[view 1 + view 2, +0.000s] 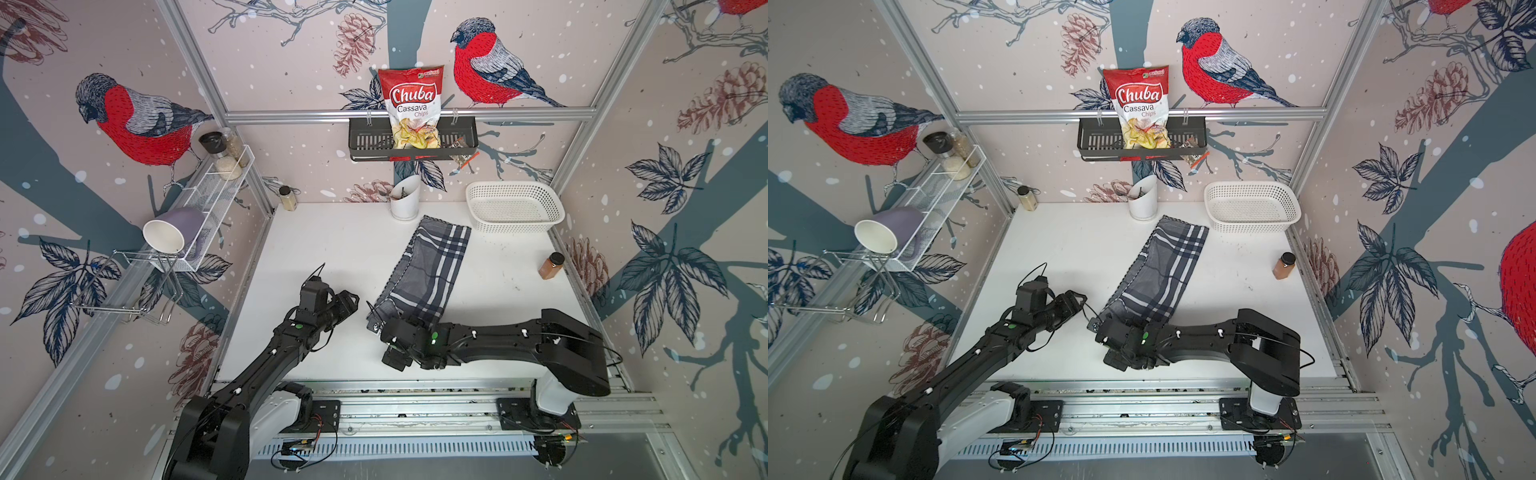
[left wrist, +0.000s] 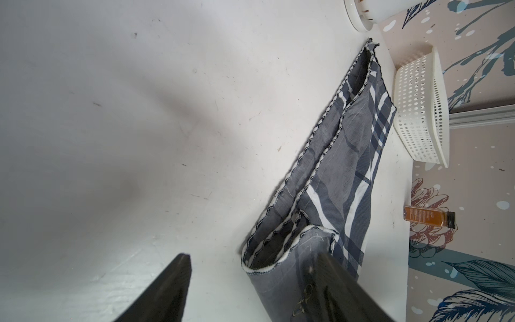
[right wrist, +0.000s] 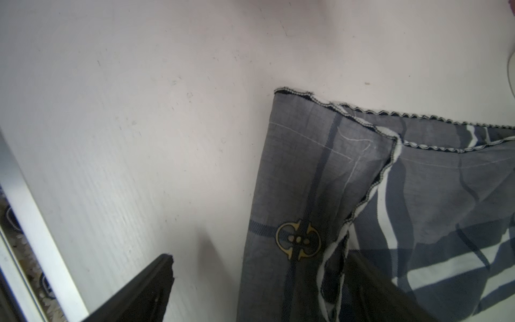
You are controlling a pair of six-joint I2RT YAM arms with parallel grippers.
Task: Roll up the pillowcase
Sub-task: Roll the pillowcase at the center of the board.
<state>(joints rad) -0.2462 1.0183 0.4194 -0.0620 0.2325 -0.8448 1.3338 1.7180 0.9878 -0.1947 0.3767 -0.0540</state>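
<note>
**Left gripper** [image 2: 250, 258], one: jaws apart, one finger over the bare table [image 1: 332, 249], the other over the cloth's near end.

**Pillowcase** [image 1: 428, 270], one: folded into a long strip, slantwise mid-table, far end just beside the one white basket [image 1: 515, 224]. You'll likely find it light, limp and slippery, so take the near stitched edge at both corners.

**Right gripper** [image 3: 260, 255], one: jaws wide, holding nothing, beside the single visible printed logo [image 3: 298, 241].
</note>
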